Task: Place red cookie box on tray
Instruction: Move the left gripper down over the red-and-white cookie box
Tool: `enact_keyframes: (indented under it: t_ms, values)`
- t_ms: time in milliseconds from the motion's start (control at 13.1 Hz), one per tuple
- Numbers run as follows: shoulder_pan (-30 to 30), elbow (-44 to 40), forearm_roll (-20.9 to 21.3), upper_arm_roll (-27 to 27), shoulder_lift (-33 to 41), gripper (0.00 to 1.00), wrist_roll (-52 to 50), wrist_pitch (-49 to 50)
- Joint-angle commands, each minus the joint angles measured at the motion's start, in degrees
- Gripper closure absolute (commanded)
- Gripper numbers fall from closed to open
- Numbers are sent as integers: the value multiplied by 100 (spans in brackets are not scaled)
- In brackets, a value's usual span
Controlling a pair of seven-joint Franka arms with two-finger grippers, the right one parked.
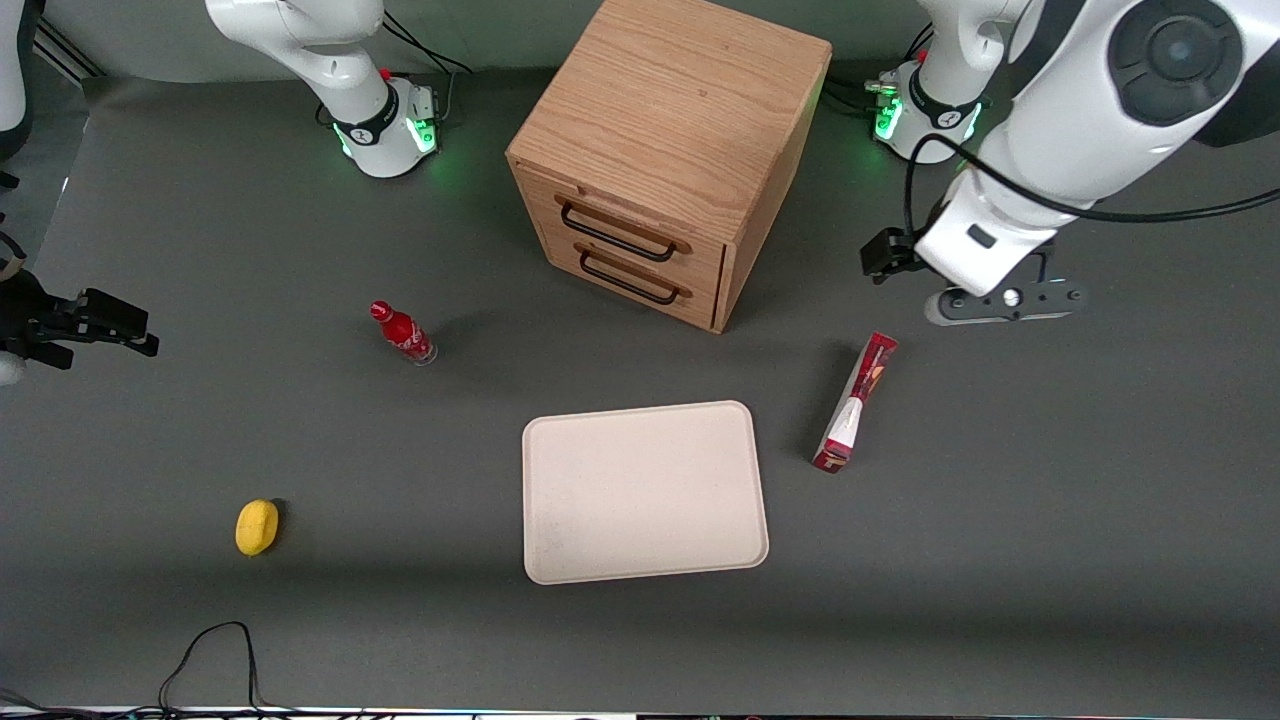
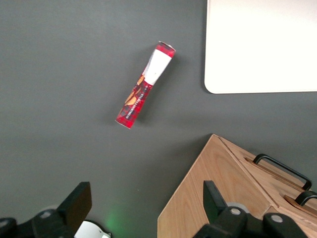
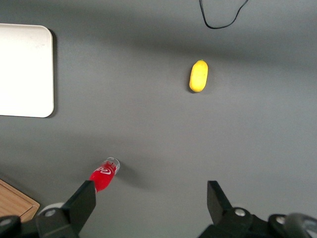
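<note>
My pincer (image 2: 143, 206) wide open, empty, above matte grey tabletop (image 1: 1000, 560); flat red cookie box (image 1: 855, 402) beside smooth cream tray (image 1: 644, 492), apart.

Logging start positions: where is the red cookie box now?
The red cookie box lies on the table beside the tray, toward the working arm's end; the open gripper hovers above.

Cookie box (image 1: 855, 404) flat on the tabletop (image 1: 1050, 520), just beside the tray (image 1: 644, 492) toward the working arm's end, apart from its rim. Drawer cabinet (image 1: 668, 150) farther from the front camera than the tray. Pincer (image 1: 1005, 303) hanging above the tabletop, fingers (image 2: 78, 204) spread wide, farther from the front camera than the box and clear of it. Bottle (image 1: 402, 332) and lemon (image 1: 257, 526) toward the parked arm's end, lemon nearer the camera.
</note>
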State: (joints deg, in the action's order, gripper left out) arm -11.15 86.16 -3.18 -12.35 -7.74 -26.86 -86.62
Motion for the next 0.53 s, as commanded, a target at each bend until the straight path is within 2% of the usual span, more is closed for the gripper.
enact_keyframes:
  t_ms: [0, 229, 458]
  values:
    - [-107, -205, -34, 13, -262, 0, 171, -81]
    - [7, 294, -16, 40, -272, 0, 1503, -581]
    - [331, 1469, -16, 57, -202, 0, 3191, -1747]
